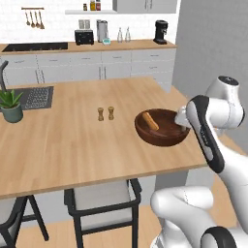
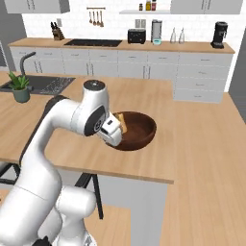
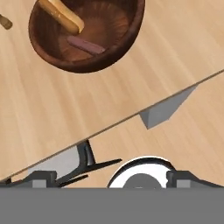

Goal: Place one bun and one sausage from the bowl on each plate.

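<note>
Bowl (image 1: 162,127): big, round, dark red-brown wood, thick walls. Sits on wood island (image 1: 72,131), near the corner by the robot. Also seen in right base view (image 2: 136,130) and at top of hand view (image 3: 85,35).
Bun (image 1: 149,120): long, tan, leans on bowl's inside wall, one end up near rim. In hand view (image 3: 61,14) lies at a slant across top of bowl.
Sausage (image 3: 85,45): dark pinkish, flat on bowl's bottom, just beside bun, prob. not touching.
Gripper (image 3: 111,180): two dark tips low in hand view, set wide apart, nothing btw. them. Hangs off the island's edge, near bowl but not in it. In base views hand sits close by bowl's near rim; can't see tips there.
Shakers (image 1: 105,113): two small wood ones, side by side, mid island, left of bowl, apart from it.
Plant (image 1: 10,105): green, in teal pot, far left of island by sink (image 1: 38,97).
Stool (image 1: 102,199): dark frame, pale seat, under island edge.
Back counter: toaster (image 1: 84,37), coffee maker (image 1: 160,32), hob (image 1: 35,46).
</note>
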Motion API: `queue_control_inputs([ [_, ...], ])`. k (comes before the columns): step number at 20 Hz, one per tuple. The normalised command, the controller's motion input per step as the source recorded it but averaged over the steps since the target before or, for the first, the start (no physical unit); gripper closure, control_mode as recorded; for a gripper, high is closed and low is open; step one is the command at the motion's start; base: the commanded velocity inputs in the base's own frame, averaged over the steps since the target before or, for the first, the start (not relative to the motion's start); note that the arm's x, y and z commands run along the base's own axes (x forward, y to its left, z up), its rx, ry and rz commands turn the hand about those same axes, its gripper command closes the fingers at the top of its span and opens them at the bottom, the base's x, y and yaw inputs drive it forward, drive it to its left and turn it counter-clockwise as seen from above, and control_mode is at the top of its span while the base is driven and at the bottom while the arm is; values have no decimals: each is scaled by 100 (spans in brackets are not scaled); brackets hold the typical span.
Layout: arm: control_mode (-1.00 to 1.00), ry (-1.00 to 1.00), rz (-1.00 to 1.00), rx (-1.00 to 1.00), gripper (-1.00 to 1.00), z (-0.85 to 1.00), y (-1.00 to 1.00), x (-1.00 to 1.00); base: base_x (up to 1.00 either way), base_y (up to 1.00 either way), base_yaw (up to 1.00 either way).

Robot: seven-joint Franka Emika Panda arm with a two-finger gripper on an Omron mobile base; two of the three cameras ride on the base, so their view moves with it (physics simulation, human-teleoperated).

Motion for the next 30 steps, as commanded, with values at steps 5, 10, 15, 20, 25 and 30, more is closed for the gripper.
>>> queue_control_inputs([
  [5,-100,-9,27,10,-100,3,-8,100,0,0,0],
  [10,-100,-12,31,-3,-100,-21,3,100,0,0,0],
  [15,-100,-13,25,-14,-100,-57,11,97,0,0,0],
  [20,-100,-9,25,-15,-100,-64,5,79,0,0,0],
  [25,-100,-4,19,-8,-100,-41,0,59,0,0,0],
  [30,-100,0,8,-4,-100,-25,8,50,0,0,0],
])
